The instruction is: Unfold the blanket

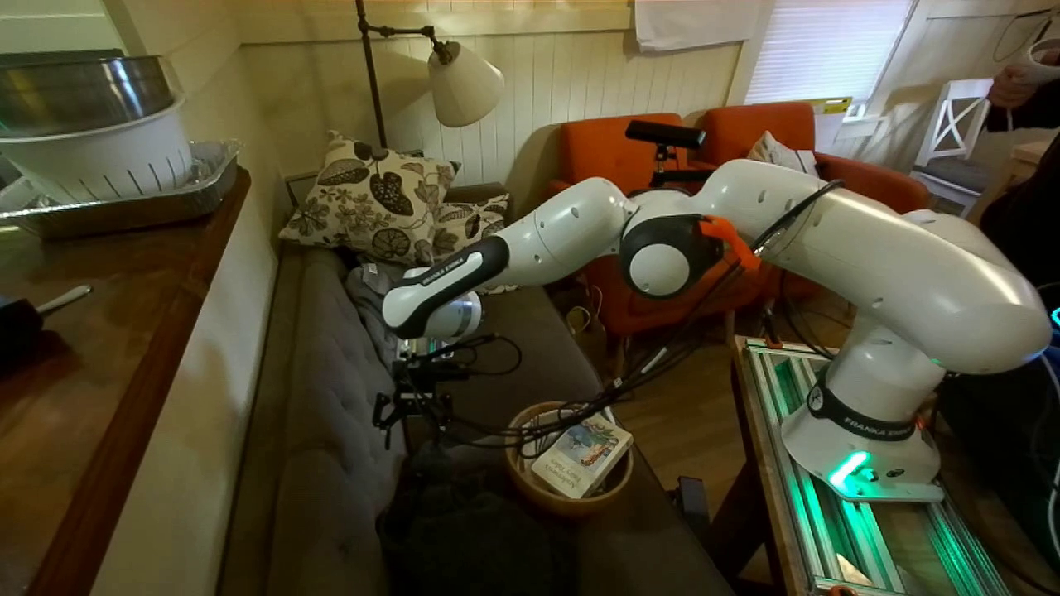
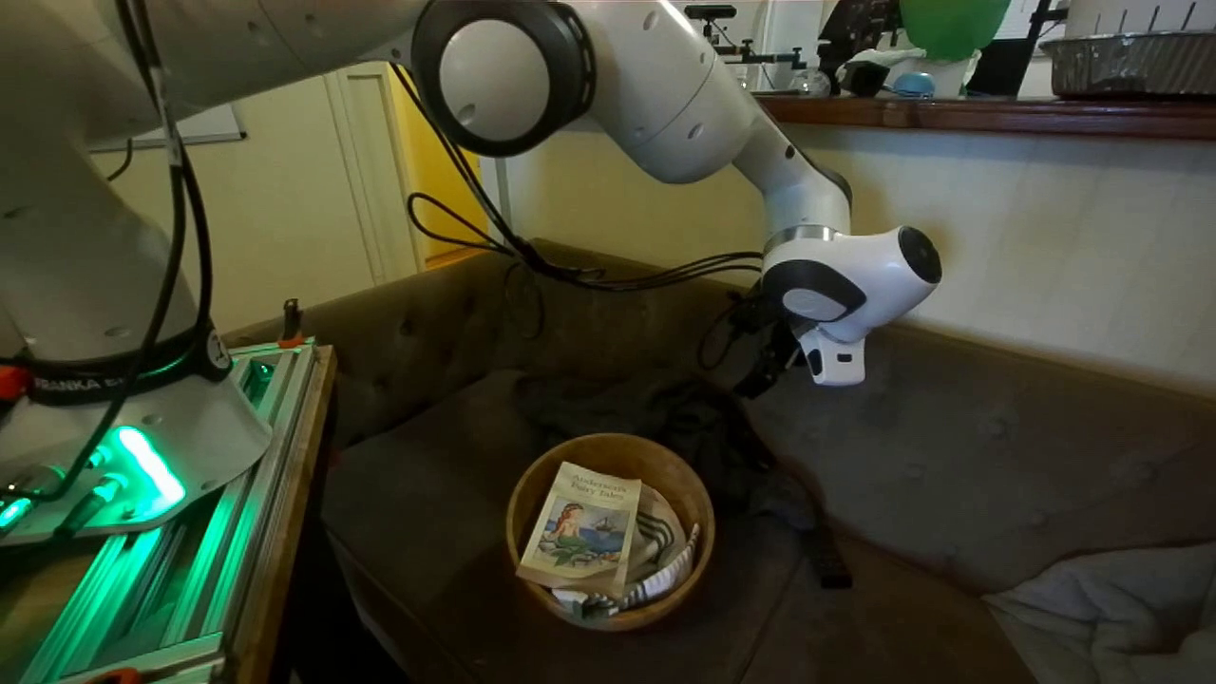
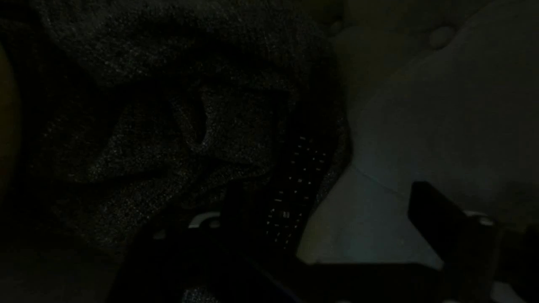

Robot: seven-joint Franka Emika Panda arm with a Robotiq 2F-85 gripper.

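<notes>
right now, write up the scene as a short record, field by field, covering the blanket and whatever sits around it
blanket: dark, bunched in folds, not spread out
blanket's place: on the sofa, beside the bowl
in the bowl: a book and a striped cloth
at the blanket's edge: a black remote
gripper: open, holding nothing, above the sofa

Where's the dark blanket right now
The dark blanket lies bunched on the sofa, near the bottom of an exterior view, below and left of the round basket holding a book.

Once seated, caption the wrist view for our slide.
Rumpled charcoal fabric blanket, slim black remote along one edge; open black gripper in foreground.
</notes>
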